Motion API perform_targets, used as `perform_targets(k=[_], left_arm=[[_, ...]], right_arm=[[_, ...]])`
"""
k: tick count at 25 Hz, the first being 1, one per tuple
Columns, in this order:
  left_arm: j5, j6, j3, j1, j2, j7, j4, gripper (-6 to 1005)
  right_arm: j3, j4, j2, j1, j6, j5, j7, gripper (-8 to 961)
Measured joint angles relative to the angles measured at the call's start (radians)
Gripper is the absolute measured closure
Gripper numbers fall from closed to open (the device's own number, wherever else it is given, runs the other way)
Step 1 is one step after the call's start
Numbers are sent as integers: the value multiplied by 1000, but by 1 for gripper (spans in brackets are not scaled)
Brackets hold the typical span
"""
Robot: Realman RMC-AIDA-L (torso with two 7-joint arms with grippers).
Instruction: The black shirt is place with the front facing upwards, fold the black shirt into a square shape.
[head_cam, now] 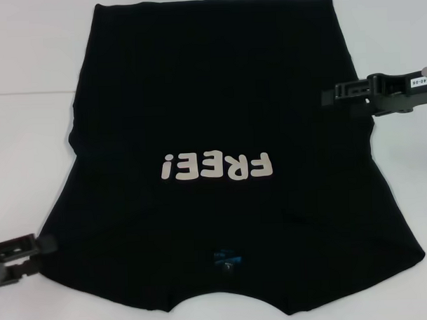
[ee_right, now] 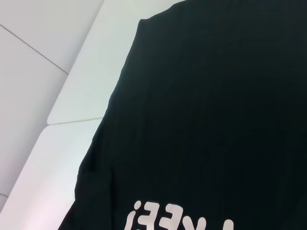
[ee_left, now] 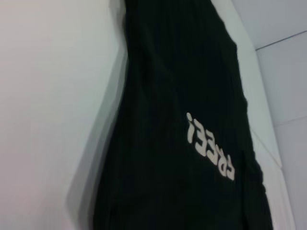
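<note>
The black shirt (head_cam: 218,96) lies flat and front up on the white table (head_cam: 28,82), with its collar and small blue neck label (head_cam: 225,260) nearest me. The cream "FREE!" letters (head_cam: 217,165) read upside down. My left gripper (head_cam: 48,245) is low at the edge of the shirt's left sleeve near the table's front. My right gripper (head_cam: 325,95) is at the shirt's right side edge, farther back. The left wrist view shows the shirt (ee_left: 182,72) and letters (ee_left: 209,146). The right wrist view shows the shirt (ee_right: 216,96) and the letters' tops (ee_right: 168,220).
Bare white tabletop lies to the left (head_cam: 23,138) and right (head_cam: 410,167) of the shirt. The right wrist view shows the table's rounded edge (ee_right: 72,120) and a pale floor beyond it.
</note>
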Motion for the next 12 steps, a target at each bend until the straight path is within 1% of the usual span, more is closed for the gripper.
perform_targets(k=[3, 7, 9, 12], left_arm=[[32, -44, 0, -25, -9, -4, -9, 201], [40, -92, 0, -37, -19, 15, -1, 202], [36, -98, -2, -37, -20, 44, 6, 202], [35, -104, -8, -37, -14, 84, 10, 202]], right_arm=[[0, 0, 4, 0, -1, 0, 0, 39], [-1, 0, 5, 0, -2, 0, -1, 39], [-1, 0, 5, -2, -2, 0, -2, 38], [0, 0, 5, -4, -2, 0, -2, 38]])
